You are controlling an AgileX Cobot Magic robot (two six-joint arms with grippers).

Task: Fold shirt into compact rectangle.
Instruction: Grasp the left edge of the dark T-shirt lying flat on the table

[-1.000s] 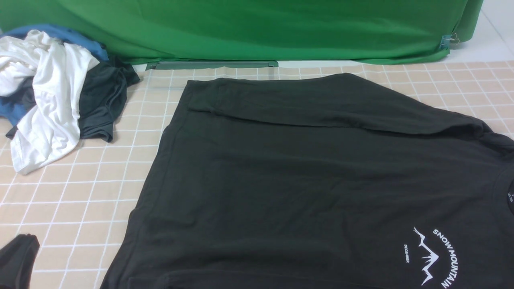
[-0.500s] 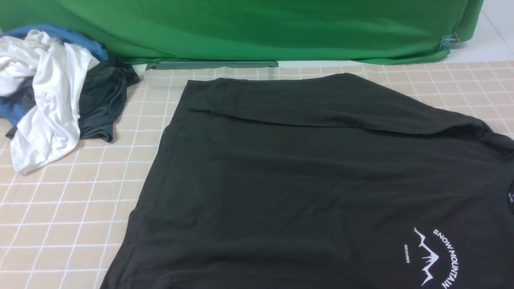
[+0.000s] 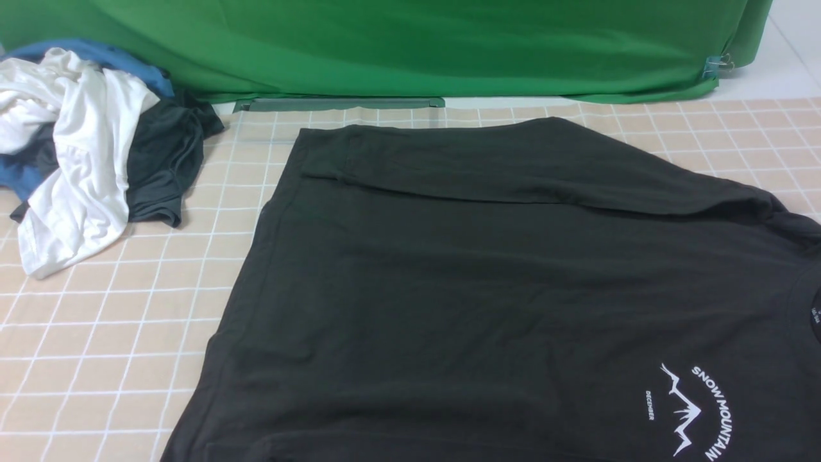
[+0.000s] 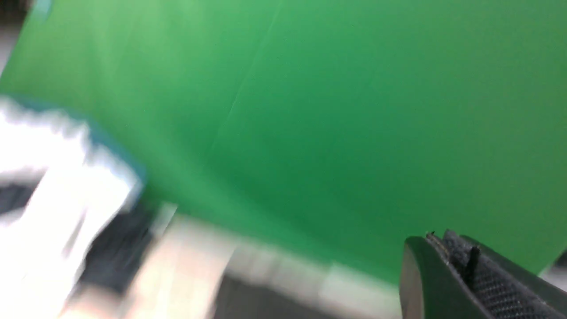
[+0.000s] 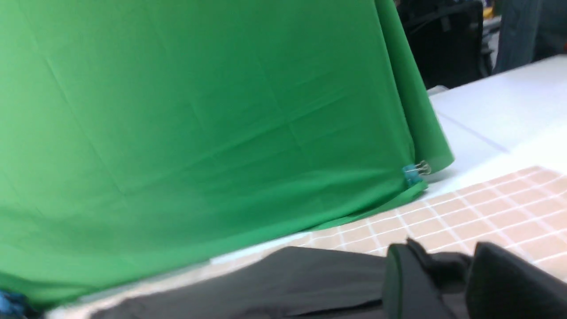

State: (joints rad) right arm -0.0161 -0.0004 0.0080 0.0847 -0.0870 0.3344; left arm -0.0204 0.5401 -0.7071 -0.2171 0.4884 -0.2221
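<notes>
Left pincer [image 4: 443, 248]: clenched, nothing visible between its tips, low right in its wrist view. Right pincer [image 5: 440, 266]: fingers parted with nothing in the gap; the dark cloth lies beyond it. The shirt [image 3: 487, 289] lies flat on the checked cloth [image 3: 109, 333], filling the centre and lower right of the front view, with the far sleeve [image 3: 513, 173] folded across its upper edge. Expect soft, light, limp knit. Pinch the hem [image 3: 250, 256] at its corners. Spare clothes [image 3: 83, 160] sit upper left.

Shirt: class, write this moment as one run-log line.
shirt flat on table | far sleeve folded in | left gripper shut | right gripper jaws apart, by shirt
</notes>
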